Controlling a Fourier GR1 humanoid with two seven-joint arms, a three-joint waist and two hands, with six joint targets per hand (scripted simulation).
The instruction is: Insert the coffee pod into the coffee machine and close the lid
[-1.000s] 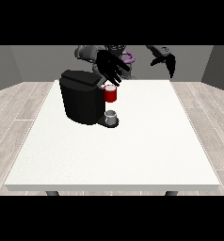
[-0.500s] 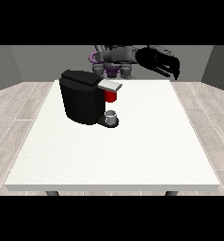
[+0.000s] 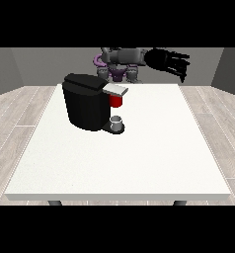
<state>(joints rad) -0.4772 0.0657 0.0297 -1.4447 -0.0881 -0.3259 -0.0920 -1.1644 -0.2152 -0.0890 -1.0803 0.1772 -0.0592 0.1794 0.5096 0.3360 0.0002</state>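
The black coffee machine [image 3: 87, 106] stands on the white table [image 3: 139, 158], left of the middle. Its grey lid [image 3: 115, 90] lies flat, sticking out to the right over a red thing at the machine [image 3: 116, 101]. A small grey thing [image 3: 117, 122] sits on the machine's base below it; I cannot tell it for the pod. The hand at the view's right [image 3: 168, 60] is held high beyond the table's far edge, its fingers stretched out and holding nothing. No hand shows at the view's left.
The robot's torso [image 3: 120, 63] stands behind the far edge of the table. White tabletop spreads in front of and to the right of the machine. Wooden floor surrounds the table.
The hand that was over the machine's lid has swung across to the view's right. The lid now shows lying flat. The hand at the view's right is raised near the robot.
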